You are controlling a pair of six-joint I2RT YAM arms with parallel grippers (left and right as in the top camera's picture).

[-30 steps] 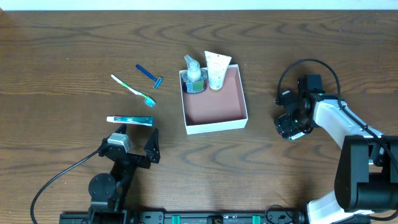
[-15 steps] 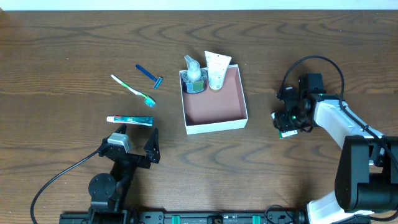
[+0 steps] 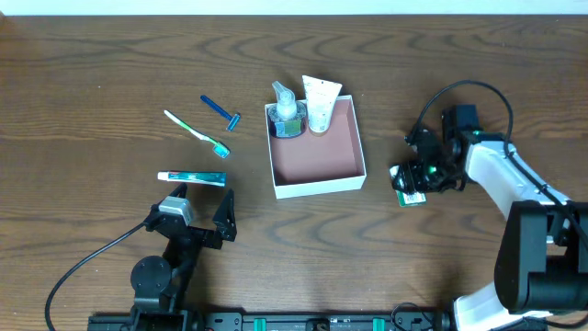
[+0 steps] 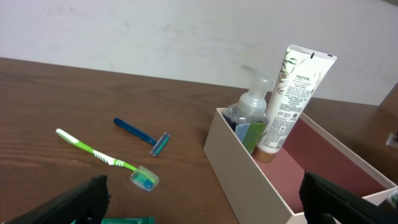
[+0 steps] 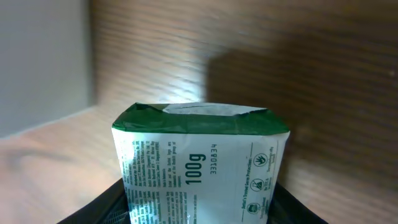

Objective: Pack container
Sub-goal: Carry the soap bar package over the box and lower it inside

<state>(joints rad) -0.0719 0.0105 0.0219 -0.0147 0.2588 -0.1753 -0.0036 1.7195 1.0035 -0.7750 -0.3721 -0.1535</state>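
Right gripper (image 3: 411, 184) has shifted left toward the container (image 3: 317, 154) since the earlier overhead frame, and a green-and-white soap pack (image 5: 199, 168), partly visible before, now shows at its tip. Nothing else has moved. Table (image 3: 92, 64): dark wood. Container sits at mid-table between the two arms, square to the edges, most of its pink-brown floor bare. Judged light and stiff but thin-walled, likely to skid if nudged; if it must be moved, pinch a bare length of the front or right wall, away from the loaded far-left corner. Left gripper (image 3: 202, 208) rests near the front edge with fingers spread fully wide and nothing between them. The right gripper's fingers are partly closed on the pack, which stays sharp in the wrist view while the table behind blurs, so it reads as held. A tube (image 3: 321, 103) and pump bottle (image 3: 287, 115) stand inside the container. Outside, to its left, lie a toothbrush (image 3: 196, 132), toothpaste (image 3: 191, 177) and razor (image 3: 220, 112).
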